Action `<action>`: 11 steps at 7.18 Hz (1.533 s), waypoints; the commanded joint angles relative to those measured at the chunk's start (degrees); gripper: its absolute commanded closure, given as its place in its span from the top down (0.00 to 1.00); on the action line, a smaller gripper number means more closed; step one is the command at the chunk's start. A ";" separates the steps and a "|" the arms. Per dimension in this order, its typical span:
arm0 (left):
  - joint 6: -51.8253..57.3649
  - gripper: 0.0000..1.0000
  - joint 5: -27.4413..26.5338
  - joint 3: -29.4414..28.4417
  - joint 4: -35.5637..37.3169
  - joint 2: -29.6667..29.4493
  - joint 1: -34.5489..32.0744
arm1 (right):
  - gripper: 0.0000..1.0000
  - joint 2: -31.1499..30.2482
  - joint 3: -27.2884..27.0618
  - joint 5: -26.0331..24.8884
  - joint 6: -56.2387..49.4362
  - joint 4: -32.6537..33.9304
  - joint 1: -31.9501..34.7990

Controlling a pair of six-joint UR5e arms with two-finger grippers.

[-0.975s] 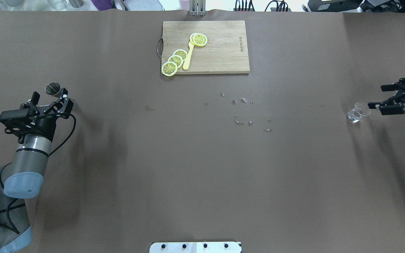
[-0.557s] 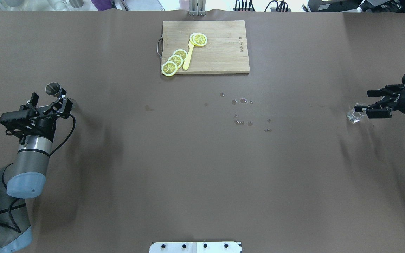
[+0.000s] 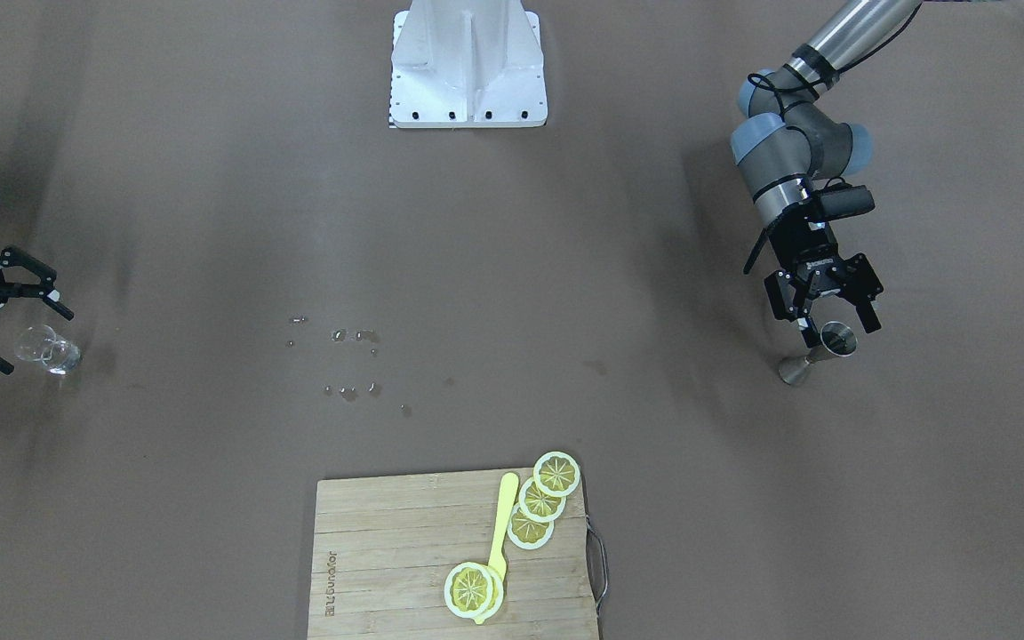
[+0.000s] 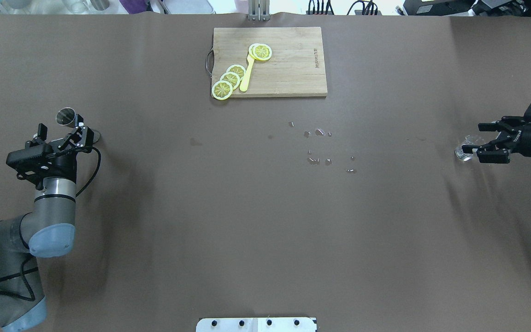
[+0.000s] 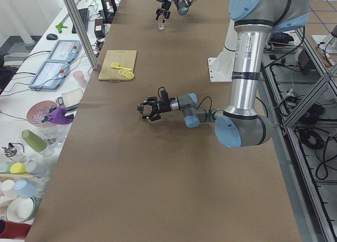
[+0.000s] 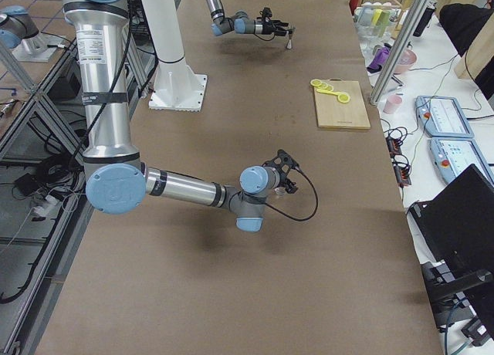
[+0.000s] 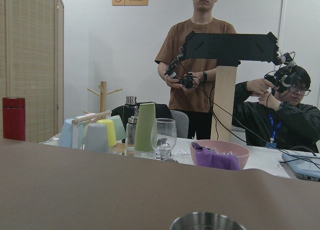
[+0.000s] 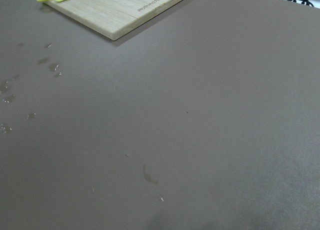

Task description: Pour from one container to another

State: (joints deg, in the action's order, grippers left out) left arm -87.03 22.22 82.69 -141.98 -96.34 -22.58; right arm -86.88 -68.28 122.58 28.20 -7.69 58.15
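Observation:
A steel jigger (image 4: 66, 116) stands on the brown table at the left; its rim (image 7: 207, 221) shows at the bottom of the left wrist view. My left gripper (image 4: 61, 124) is open, its fingers on either side of the jigger (image 3: 836, 339). A small clear glass (image 3: 48, 348) stands at the table's right end. My right gripper (image 3: 32, 340) is open with the glass (image 4: 466, 151) between its fingers. The right wrist view shows only table and the board corner, not the glass.
A wooden cutting board (image 4: 288, 69) with lemon slices (image 4: 228, 80) and a yellow utensil (image 4: 247, 74) lies at the far middle. Water droplets (image 4: 321, 147) dot the table's centre. The white robot base (image 3: 468, 62) is at the near edge. Two people (image 7: 200, 65) and cups stand beyond the table.
My right gripper has moved left, and its open fingers now straddle the glass. My left wrist has shifted slightly right, closer around the jigger.

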 commanded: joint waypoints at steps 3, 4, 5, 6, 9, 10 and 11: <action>-1.65 0.97 1.41 -0.16 0.82 -1.04 1.14 | 1.00 0.22 4.28 -2.77 -0.78 -3.28 -1.98; -1.74 0.97 2.47 -0.51 0.74 -1.65 1.14 | 1.00 0.22 5.08 -3.22 -0.78 -4.17 -2.51; -1.91 0.97 2.48 -1.73 0.74 -2.35 1.14 | 1.00 0.22 5.18 -3.66 -0.69 -4.18 -2.95; -1.83 0.97 2.83 -3.31 0.74 -3.14 1.14 | 1.00 0.31 5.26 -4.71 -0.60 -4.09 -3.91; -1.74 0.97 3.27 -4.37 0.82 -3.33 1.14 | 1.00 0.48 5.61 -4.89 -0.77 -4.17 -4.80; -1.74 0.93 3.36 -4.20 0.91 -3.33 1.14 | 0.98 0.31 5.62 -4.81 -0.86 -4.18 -4.80; -1.65 0.80 4.49 -4.03 0.91 -3.41 1.14 | 0.98 0.31 5.62 -4.89 -1.04 -4.09 -4.80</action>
State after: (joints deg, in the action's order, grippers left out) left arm -88.75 25.81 78.56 -141.10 -99.69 -21.45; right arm -86.52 -62.70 117.72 27.33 -11.84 53.39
